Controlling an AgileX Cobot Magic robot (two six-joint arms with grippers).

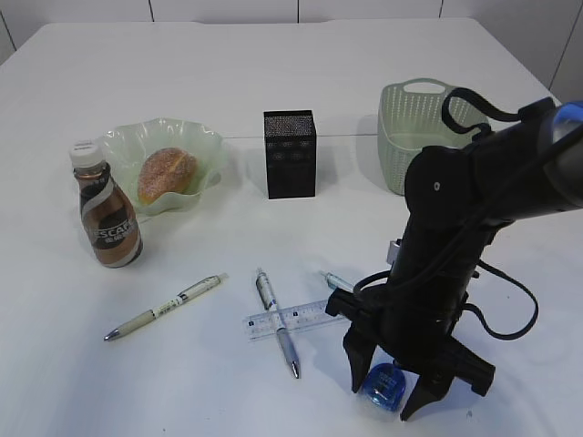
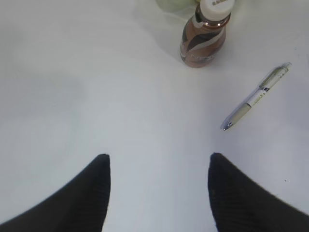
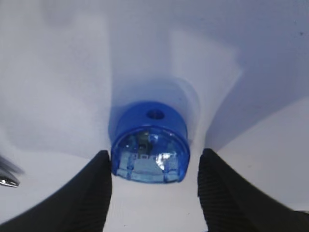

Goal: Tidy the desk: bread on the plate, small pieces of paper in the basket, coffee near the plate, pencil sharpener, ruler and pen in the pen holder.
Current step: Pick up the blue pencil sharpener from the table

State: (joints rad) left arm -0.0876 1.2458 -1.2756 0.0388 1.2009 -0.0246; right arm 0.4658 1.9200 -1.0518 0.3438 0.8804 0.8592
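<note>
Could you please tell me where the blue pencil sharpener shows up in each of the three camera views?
Exterior view: pencil sharpener at the bottom right, between the right gripper fingers.
Left wrist view: not in it.
Right wrist view: centre, between the fingers.
Shared landmark: the silver-tipped pen beside it, a sliver at the right wrist view's left edge.

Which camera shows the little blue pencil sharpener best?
The right wrist view: the pencil sharpener fills the middle, between the open fingers. The exterior view shows it small, partly behind the arm. The left wrist view misses it.
</note>
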